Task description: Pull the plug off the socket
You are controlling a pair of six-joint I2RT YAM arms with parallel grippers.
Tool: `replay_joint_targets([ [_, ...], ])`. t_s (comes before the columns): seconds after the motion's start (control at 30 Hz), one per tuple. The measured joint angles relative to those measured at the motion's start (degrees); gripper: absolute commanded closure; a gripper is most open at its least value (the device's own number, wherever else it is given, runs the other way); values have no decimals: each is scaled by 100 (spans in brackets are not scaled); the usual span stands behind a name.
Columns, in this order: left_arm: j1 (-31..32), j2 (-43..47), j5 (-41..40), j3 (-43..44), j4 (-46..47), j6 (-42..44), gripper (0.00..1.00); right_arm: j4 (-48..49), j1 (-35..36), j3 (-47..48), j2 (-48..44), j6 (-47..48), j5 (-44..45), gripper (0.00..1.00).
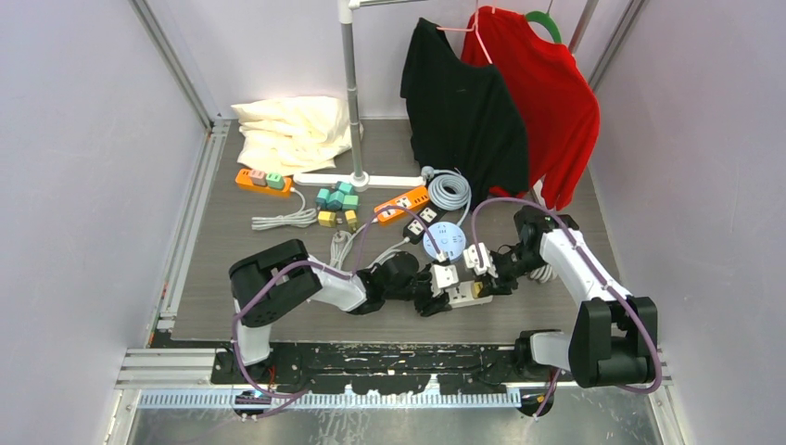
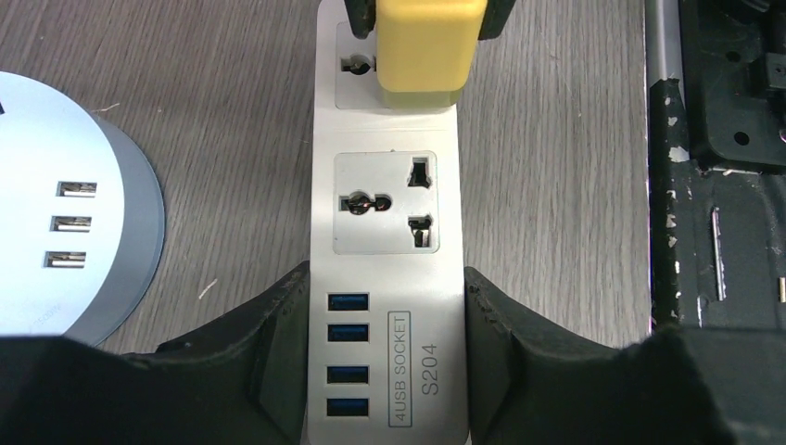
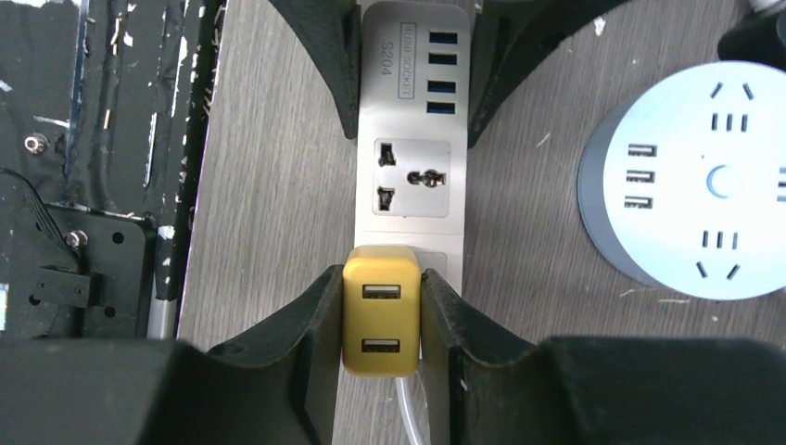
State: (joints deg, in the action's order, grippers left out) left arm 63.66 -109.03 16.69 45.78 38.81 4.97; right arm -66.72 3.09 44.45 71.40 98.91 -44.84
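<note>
My right claw (image 3: pixel 381 298) clamps the yellow plug (image 3: pixel 381 326), my left claw (image 2: pixel 386 301) pins the socket strip (image 2: pixel 386 209); I should pull straight, never twisting.

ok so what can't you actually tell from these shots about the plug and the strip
- Plug pins: in both wrist views the yellow plug's own body covers them, so how deep it sits in the power strip cannot be told.
- Plug's far end: in the left wrist view it is cut off by the top edge.
- Strip's cable end: in the right wrist view it is hidden under the right gripper.
- Top view: plug and strip are too small for detail.
</note>
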Motion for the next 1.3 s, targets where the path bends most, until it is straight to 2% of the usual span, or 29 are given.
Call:
replay_joint_targets([
  [0.1,2,0,39,0,-13,11,100,-136,181,0,2,326,-9,99],
  [0.27,-4,0,68,4,-31,24,100,-28,411,90,0,-83,116,99],
  [0.4,-4,0,63,46,-26,2,100,-33,212,197,-63,-315,37,99],
  [0.6,-26,-33,68,142,-68,4,100,-258,-87,197,-162,-83,-216,99],
  [0.77,-26,-46,101,164,-199,20,100,-275,199,199,9,133,-264,99],
  [0.9,-26,-85,87,225,-286,15,100,-258,457,199,72,-55,-527,99],
  [1.03,-26,-90,85,245,-317,13,98,-188,431,223,72,-374,-525,99],
  [1.07,-26,-90,83,245,-315,7,85,-192,380,256,66,-452,-522,99],
  [1.1,-26,-90,72,243,-310,-2,64,-203,323,291,59,-509,-520,99],
  [1.17,-26,-87,26,219,-258,-33,37,-216,131,391,9,-697,-525,99],
  [1.23,-24,-63,-42,131,-140,-96,23,-236,-33,474,-50,-894,-581,99],
  [1.3,-26,7,-133,-4,-85,-212,17,-319,-151,562,-46,-1078,-682,99],
])
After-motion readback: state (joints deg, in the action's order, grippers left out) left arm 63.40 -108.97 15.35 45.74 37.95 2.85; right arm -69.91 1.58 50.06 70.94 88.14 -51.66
